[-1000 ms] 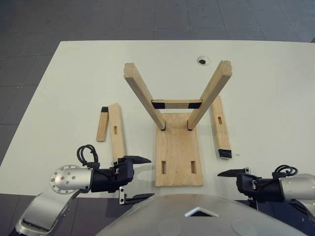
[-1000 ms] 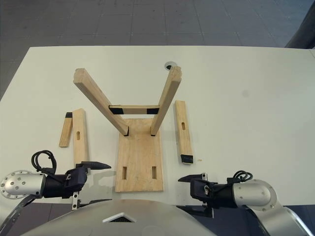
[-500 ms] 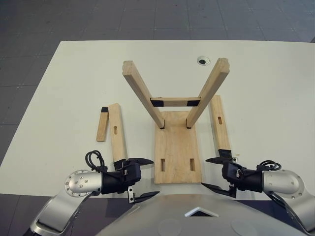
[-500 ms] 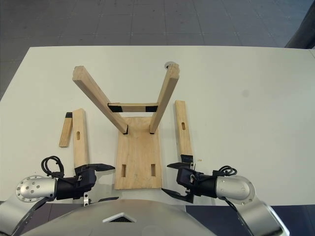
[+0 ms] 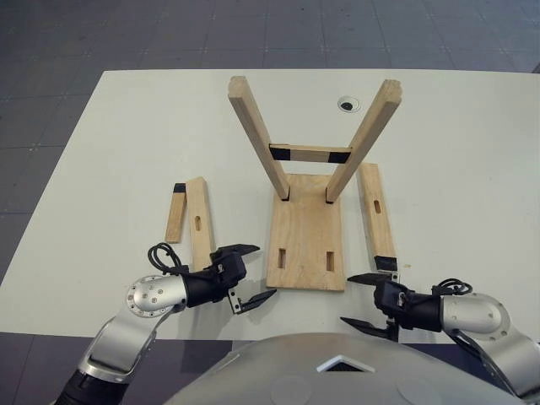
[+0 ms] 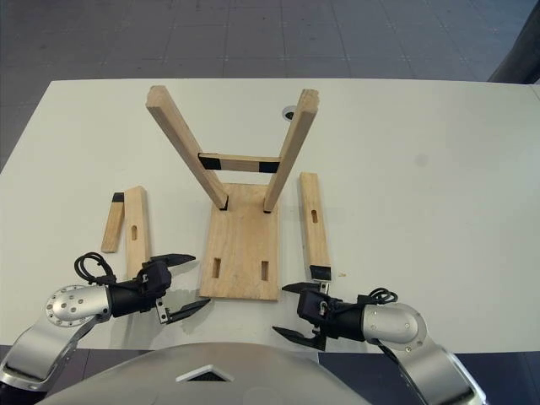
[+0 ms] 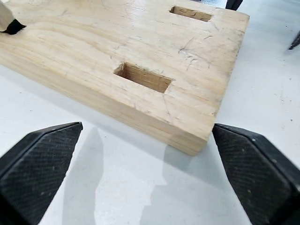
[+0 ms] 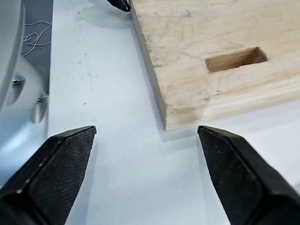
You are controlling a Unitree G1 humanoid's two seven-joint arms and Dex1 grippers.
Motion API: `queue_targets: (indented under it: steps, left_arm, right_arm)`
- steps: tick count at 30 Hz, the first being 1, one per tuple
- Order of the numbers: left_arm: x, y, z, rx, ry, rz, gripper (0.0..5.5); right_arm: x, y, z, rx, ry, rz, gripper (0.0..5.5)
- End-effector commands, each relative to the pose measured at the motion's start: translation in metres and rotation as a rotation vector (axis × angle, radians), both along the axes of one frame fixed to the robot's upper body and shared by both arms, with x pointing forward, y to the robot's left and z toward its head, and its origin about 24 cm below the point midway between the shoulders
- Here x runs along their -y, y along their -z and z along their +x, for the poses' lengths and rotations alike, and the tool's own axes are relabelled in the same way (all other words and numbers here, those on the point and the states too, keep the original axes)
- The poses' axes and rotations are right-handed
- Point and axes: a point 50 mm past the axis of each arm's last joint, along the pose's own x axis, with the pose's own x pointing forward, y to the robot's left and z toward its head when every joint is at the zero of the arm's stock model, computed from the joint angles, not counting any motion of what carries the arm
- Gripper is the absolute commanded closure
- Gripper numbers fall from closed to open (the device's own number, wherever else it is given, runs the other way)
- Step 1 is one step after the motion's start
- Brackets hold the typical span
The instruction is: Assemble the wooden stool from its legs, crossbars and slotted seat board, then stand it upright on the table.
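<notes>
Pale wooden slotted seat board (image 5: 304,245) lies flat on the white table (image 5: 110,152).
Two angled wooden legs (image 5: 261,139) stand in its far slots; left gripper (image 5: 263,272) and right gripper (image 5: 348,298) flank its near corners, jaws spread, empty.

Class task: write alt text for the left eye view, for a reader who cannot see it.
A wooden seat board lies flat on a white table, two legs joined by a crossbar standing in its far end. The open left gripper and open right gripper sit at its near corners. Two loose legs and a short crossbar lie beside it.
</notes>
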Motion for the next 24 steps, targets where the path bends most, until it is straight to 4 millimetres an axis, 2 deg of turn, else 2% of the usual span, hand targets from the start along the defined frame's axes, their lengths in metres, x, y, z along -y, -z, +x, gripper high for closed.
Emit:
queue_targets:
  steps: [1, 5, 13, 16, 19, 21, 24]
  left_arm:
    - [0.000, 0.001, 0.000, -0.002, 0.007, 0.013, 0.42]
    - [0.000, 0.000, 0.001, -0.003, 0.005, 0.004, 0.42]
    - [-0.005, -0.006, 0.012, 0.043, -0.032, -0.003, 0.42]
    - [-0.026, -0.030, 0.026, 0.095, -0.087, -0.065, 0.42]
    - [-0.049, -0.058, 0.026, 0.113, -0.083, -0.159, 0.42]
    - [-0.065, -0.071, 0.033, 0.165, -0.162, -0.214, 0.42]
    - [-0.085, -0.074, 0.042, 0.244, -0.366, -0.194, 0.42]
  right_arm:
    - [-0.002, 0.003, 0.023, 0.081, 0.125, 0.007, 1.49]
    - [-0.007, 0.004, 0.035, 0.123, 0.192, 0.023, 1.49]
    - [-0.008, 0.001, 0.032, 0.122, 0.181, 0.041, 1.49]
    - [-0.004, -0.008, 0.031, 0.134, 0.153, 0.042, 1.49]
    - [0.001, -0.020, 0.033, 0.148, 0.149, 0.063, 1.49]
    - [0.003, -0.028, 0.037, 0.166, 0.164, 0.083, 1.49]
    - [0.003, -0.035, 0.037, 0.181, 0.195, 0.118, 1.49]
